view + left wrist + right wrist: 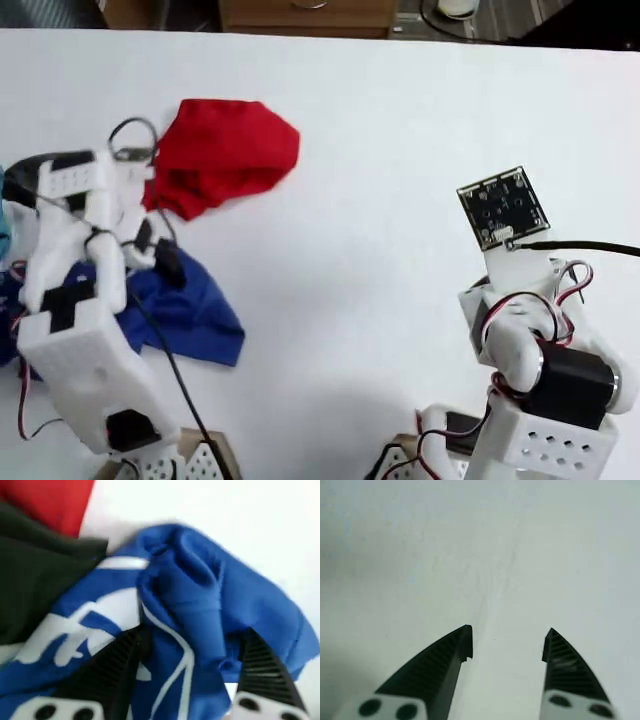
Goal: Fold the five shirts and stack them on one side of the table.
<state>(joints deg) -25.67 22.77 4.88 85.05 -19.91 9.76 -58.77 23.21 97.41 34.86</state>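
A crumpled blue shirt (190, 315) with white print lies at the table's left front, partly under my left arm (75, 300). In the left wrist view my left gripper (196, 632) stands open, with a bunched fold of the blue shirt (200, 595) between its fingers. A black shirt (40, 580) lies against the blue one. A red shirt (225, 150) lies crumpled farther back, and its edge (55, 500) shows beyond the black one. My right gripper (509, 629) is open over bare white table, with nothing between its fingers.
The white table (400, 120) stretches bare across the middle and right. My right arm (540, 360) is folded back at the front right corner. A sliver of teal cloth (3, 230) shows at the left edge.
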